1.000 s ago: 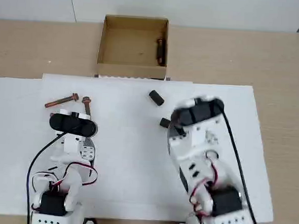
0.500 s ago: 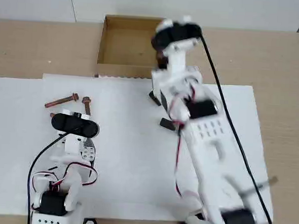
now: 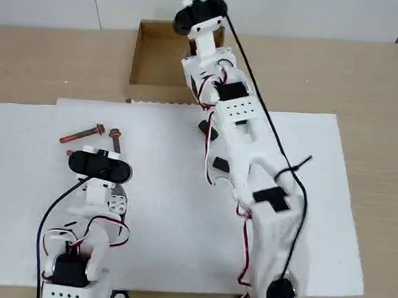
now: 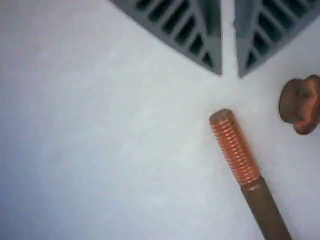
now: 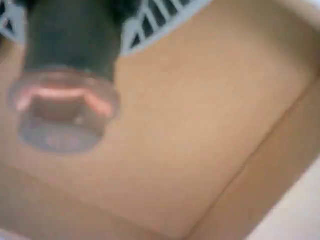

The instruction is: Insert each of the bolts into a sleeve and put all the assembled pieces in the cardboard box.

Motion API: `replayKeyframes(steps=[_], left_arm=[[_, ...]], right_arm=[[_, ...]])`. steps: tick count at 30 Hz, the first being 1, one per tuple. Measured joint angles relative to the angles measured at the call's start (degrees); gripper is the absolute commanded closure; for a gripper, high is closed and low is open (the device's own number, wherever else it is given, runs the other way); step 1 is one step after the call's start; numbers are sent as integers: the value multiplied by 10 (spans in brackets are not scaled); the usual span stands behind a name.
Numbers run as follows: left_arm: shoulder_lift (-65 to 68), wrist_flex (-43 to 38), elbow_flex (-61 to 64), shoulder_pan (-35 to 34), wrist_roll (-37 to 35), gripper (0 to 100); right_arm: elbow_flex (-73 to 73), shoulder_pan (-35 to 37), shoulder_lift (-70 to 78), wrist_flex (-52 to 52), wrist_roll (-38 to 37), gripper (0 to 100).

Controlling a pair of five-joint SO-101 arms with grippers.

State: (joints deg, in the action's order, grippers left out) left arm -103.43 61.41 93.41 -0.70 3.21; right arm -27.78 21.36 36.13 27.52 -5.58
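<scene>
My right gripper (image 5: pixel 75 25) is shut on a black sleeve with a copper bolt head (image 5: pixel 65 100) showing at its end, held just above the floor of the cardboard box (image 5: pixel 200 125). In the high view that arm stretches out to the box (image 3: pixel 154 58), with its gripper (image 3: pixel 198 22) over the far right part. Two bare copper bolts (image 3: pixel 81 134) (image 3: pixel 115 140) lie on the white paper in front of my left gripper (image 3: pixel 107 158). Its fingers are shut (image 4: pixel 229 70) next to one bolt's threaded end (image 4: pixel 234 150). Two loose black sleeves (image 3: pixel 220 164) (image 3: pixel 204 127) lie beside the right arm.
White paper (image 3: pixel 155 207) covers the table's near part, and bare wood (image 3: pixel 365 78) lies to the right of the box. The right arm (image 3: pixel 252 166) spans the middle from the front edge to the box and covers part of the box's right side.
My right arm has swung from the paper near the sleeves out over the box, carrying the sleeved bolt. The left arm and the two bolts have stayed put.
</scene>
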Motion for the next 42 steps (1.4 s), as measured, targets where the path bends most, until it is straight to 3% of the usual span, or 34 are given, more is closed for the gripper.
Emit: replayKeyframes(steps=[7,13,22,24,42], left_arm=[[0,0,0,0,0,994],[0,0,0,0,0,994],[0,0,0,0,0,994],[0,0,0,0,0,994],[0,0,0,0,0,994]], right_arm=[[-76,0,114,-3,-3,977],[-82,2,122,25,-4,803],[-113,5,120,69,-4,954],[-142,5,120,104,-4,998],[-498,1,120,604,-4,995]])
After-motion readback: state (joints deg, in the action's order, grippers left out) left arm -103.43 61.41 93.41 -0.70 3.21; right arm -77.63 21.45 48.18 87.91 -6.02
